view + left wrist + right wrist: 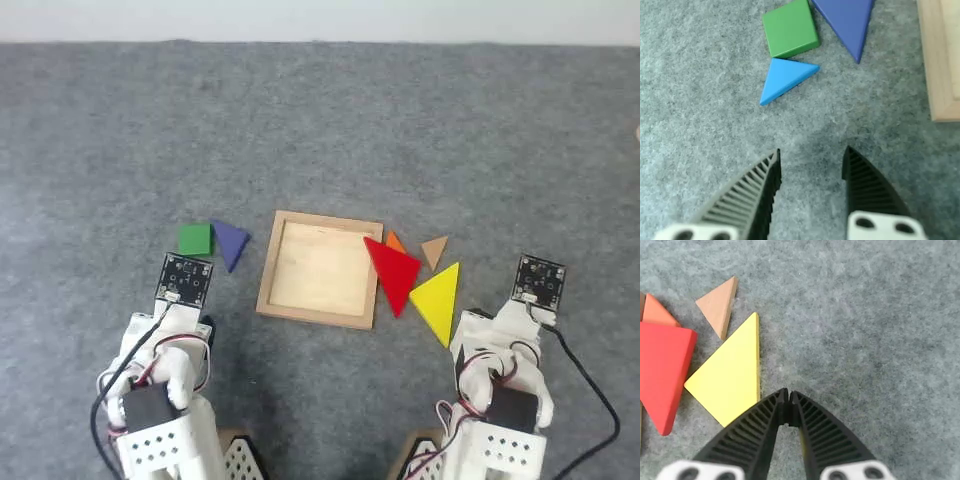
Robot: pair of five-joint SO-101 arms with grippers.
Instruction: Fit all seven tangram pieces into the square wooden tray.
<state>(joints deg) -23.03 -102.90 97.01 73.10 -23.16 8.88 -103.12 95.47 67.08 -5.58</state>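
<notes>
The square wooden tray (268,290) lies empty mid-table. The red triangle (393,273) overlaps its right rim, with the orange piece (396,241), tan triangle (434,250) and yellow triangle (438,299) beside it. Left of the tray lie the green square (195,239) and dark blue triangle (230,242). In the left wrist view a light blue triangle (784,78) sits below the green square (791,28). My left gripper (811,159) hovers open over bare carpet near these. My right gripper (789,396) is shut, empty, at the yellow triangle's (730,376) edge.
Grey carpet covers the table. The tray's edge (939,60) is close beside my left gripper. Both arm bases (160,440) stand at the front edge. Open carpet stretches behind the tray.
</notes>
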